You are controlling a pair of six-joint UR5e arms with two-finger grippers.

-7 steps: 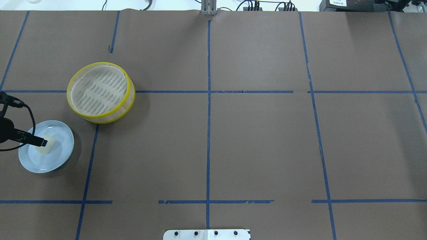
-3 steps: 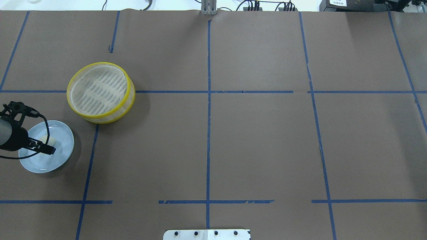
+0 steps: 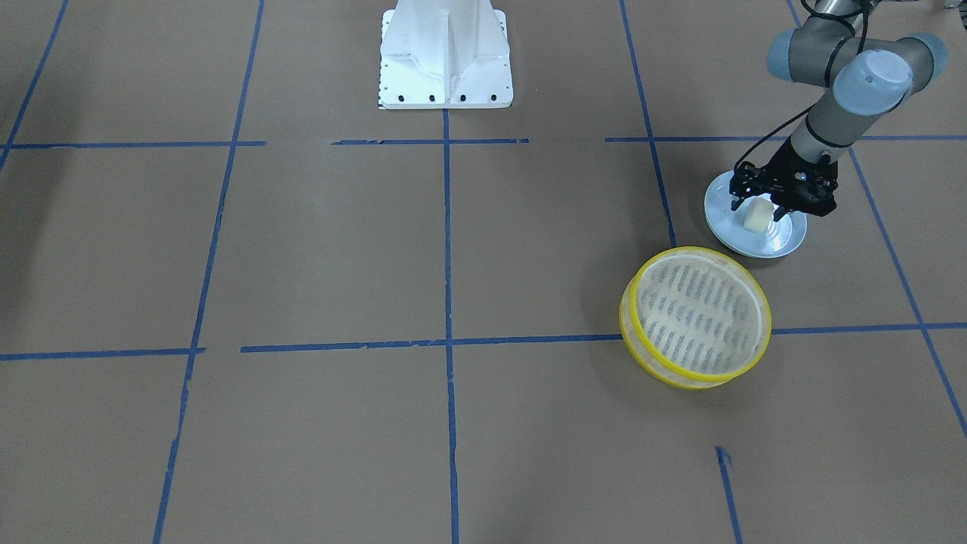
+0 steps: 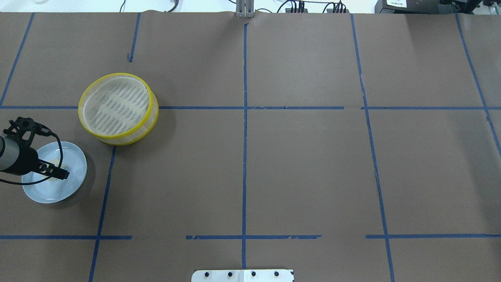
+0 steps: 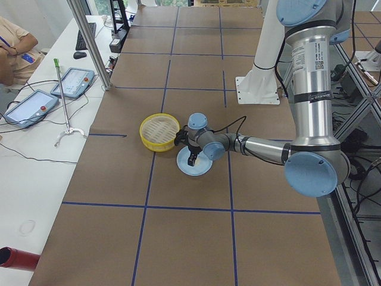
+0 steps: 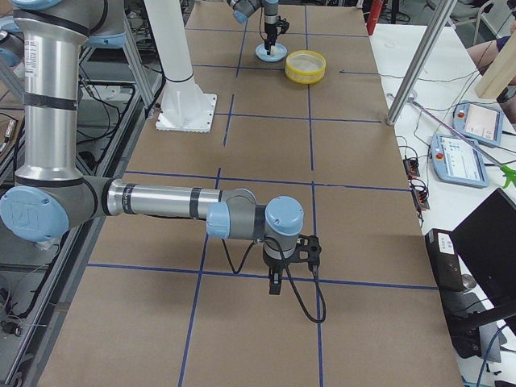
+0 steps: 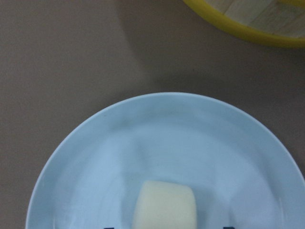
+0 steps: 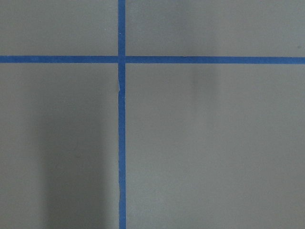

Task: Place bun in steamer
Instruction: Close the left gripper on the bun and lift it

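The cream-white bun (image 3: 755,217) lies on a pale blue plate (image 3: 778,240). My left gripper (image 3: 756,210) is down over the plate, open, with a finger on each side of the bun. In the left wrist view the bun (image 7: 164,206) sits at the bottom centre of the plate (image 7: 143,138), and dark fingertips (image 7: 228,227) just show wide of it. In the overhead view the gripper (image 4: 58,172) hides most of the bun. The yellow-rimmed steamer (image 4: 129,137) stands just beyond the plate (image 4: 76,178) and holds nothing. My right gripper (image 6: 274,284) shows only in the exterior right view, empty above the table, so I cannot tell whether it is open or closed.
Brown paper with blue tape lines covers the table (image 4: 305,164). The robot's white base (image 3: 446,60) stands at the near edge. The steamer's rim (image 7: 248,31) lies close beyond the plate in the left wrist view. The right wrist view holds only paper and tape (image 8: 121,143).
My left gripper has swung further over the plate and now covers the bun, which showed beside the fingertip a second ago. The steamer and plate have not moved.
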